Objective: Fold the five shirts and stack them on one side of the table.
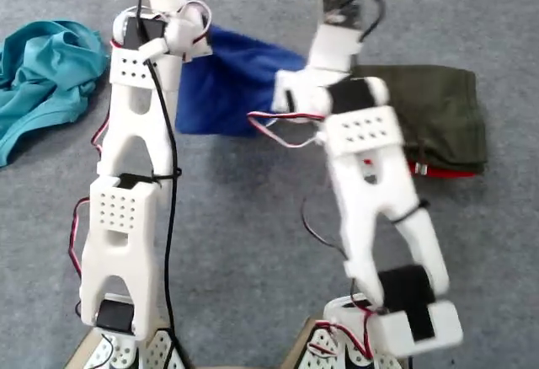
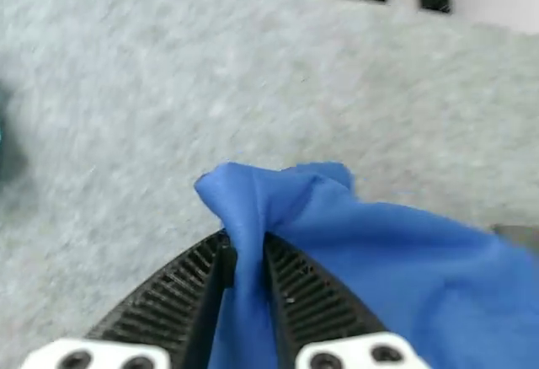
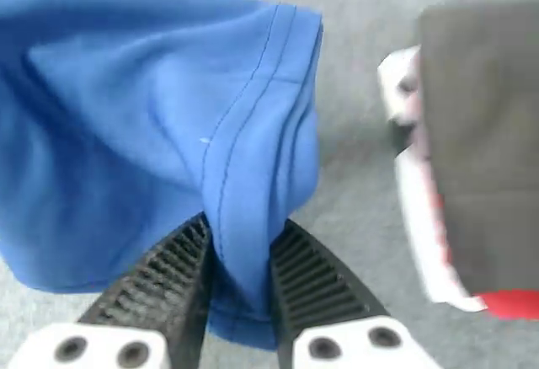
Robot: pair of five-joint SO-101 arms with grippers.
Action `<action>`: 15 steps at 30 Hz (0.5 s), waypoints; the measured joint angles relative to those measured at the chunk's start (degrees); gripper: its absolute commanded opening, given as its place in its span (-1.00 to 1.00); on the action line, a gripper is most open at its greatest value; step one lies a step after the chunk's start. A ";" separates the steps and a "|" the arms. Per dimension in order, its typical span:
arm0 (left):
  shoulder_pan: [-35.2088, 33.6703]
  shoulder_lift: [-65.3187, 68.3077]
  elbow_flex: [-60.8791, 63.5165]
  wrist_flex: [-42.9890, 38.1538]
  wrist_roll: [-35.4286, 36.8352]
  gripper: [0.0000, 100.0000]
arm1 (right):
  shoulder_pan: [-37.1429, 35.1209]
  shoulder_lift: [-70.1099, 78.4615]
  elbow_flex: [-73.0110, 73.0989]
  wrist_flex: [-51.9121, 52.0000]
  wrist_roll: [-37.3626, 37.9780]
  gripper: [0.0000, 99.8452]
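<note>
A: What do we hold?
B: Our left gripper (image 2: 246, 251) and right gripper (image 3: 242, 234) each pinch an edge of the blue shirt (image 1: 232, 82), which is spread between them.
A: The risk?
B: We judge such small pinches may slip, and the cloth could drag the folded stack (image 1: 438, 116) just beside our right gripper.

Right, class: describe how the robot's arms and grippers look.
The left arm and right arm are white with black motor blocks and panels of small round holes. A black cable and red-and-white wires trail along them. The left gripper and right gripper have black ribbed jaws on white bases.
</note>
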 measured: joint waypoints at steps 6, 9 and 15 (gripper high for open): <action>0.53 -0.09 -2.37 -1.93 0.00 -0.94 | 2.29 -3.16 0.62 -0.09 0.79 -0.97; -0.35 0.00 -1.93 -1.93 0.00 -0.94 | 2.29 -1.76 0.79 -0.88 0.79 -0.97; -4.84 0.00 5.54 -2.64 0.26 -0.94 | 2.11 6.59 0.97 -7.30 0.79 -0.97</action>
